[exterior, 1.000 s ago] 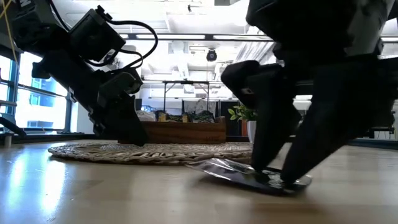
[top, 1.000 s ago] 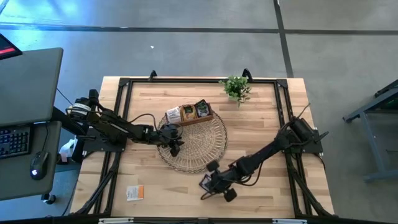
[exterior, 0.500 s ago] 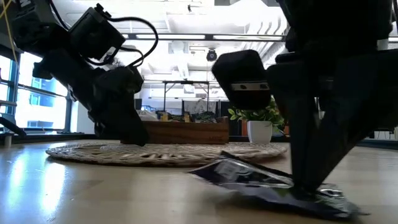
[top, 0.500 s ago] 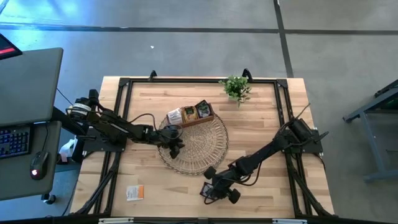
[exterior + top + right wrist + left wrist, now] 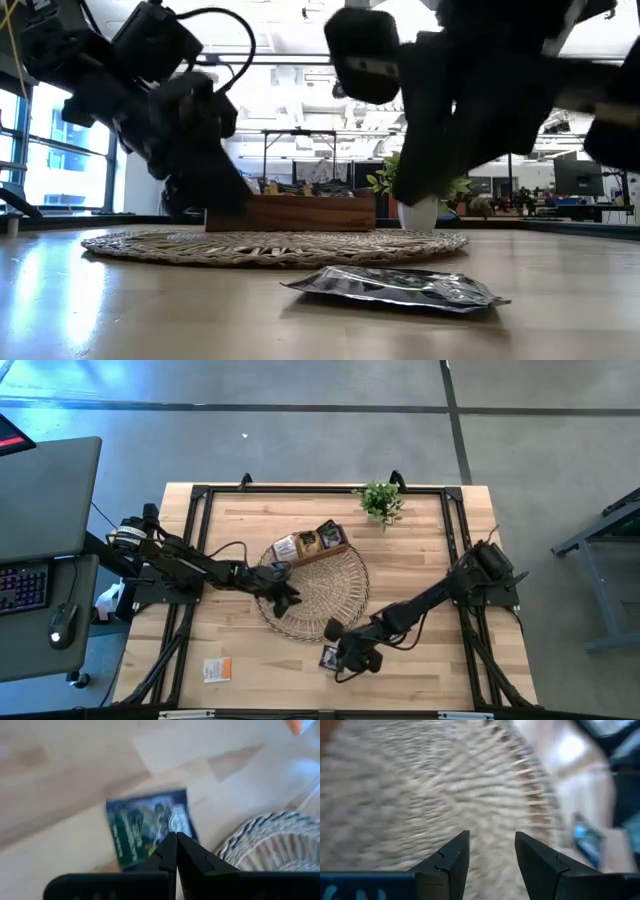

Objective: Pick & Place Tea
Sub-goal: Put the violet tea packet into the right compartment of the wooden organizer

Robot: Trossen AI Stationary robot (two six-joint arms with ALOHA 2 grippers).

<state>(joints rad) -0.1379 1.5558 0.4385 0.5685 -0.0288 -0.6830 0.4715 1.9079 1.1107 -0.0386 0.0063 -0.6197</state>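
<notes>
Right gripper is pinched fully shut with nothing in it, hanging just above a dark tea packet that lies flat on the table, right below its fingertips and just off the mat edge. Left gripper sits over the mat with its fingers partly apart, also holding nothing. The tray with more packets is just past it. One white-and-orange packet lies well off near the table's front edge.
</notes>
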